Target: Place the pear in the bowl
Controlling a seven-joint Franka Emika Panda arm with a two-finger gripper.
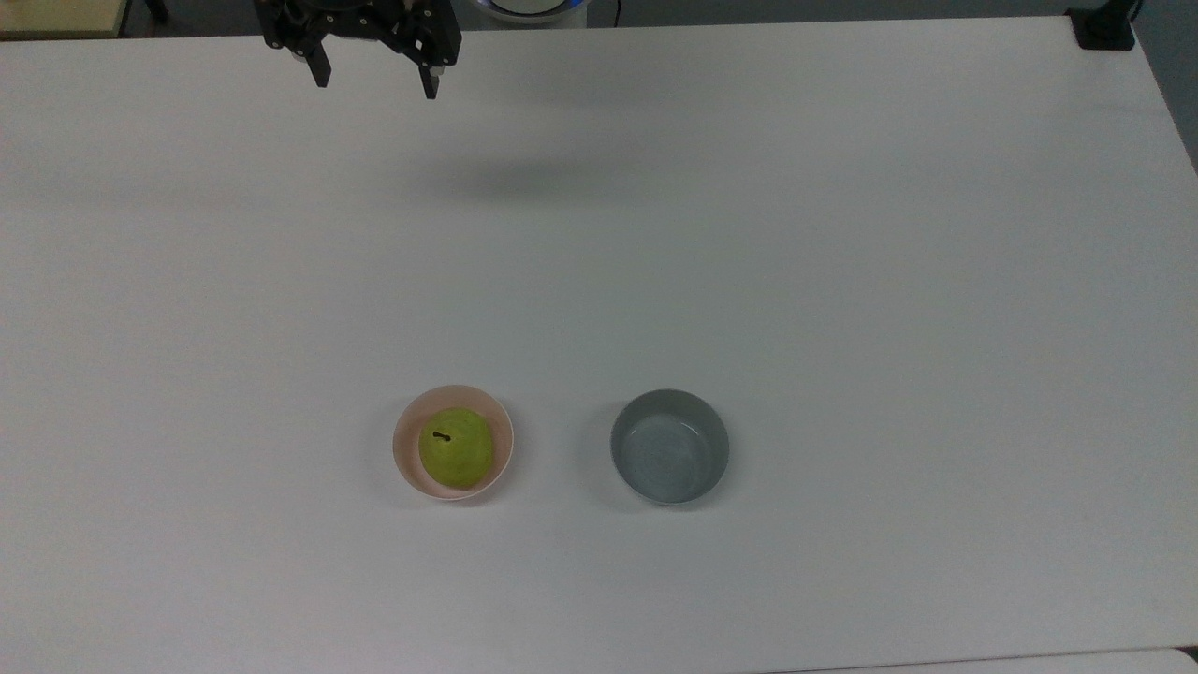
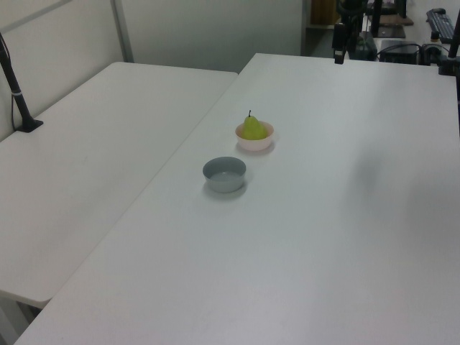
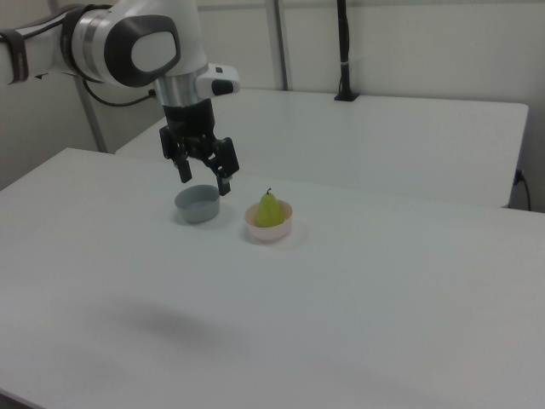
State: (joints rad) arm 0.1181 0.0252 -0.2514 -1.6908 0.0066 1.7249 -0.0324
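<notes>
Pear (image 1: pixel 456 447) is sitting stem-up in the pink bowl (image 1: pixel 404 457), so placement looks done. Pincer (image 1: pixel 374 80) is hanging wide and empty, well apart over the tabletop (image 1: pixel 842 281).

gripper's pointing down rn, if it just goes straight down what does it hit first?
Most likely bare table. The gripper hangs open near the top view's upper edge, far from the pear in the pink bowl and from the grey bowl. Its height is hard to judge, but nothing shows beneath it.
</notes>
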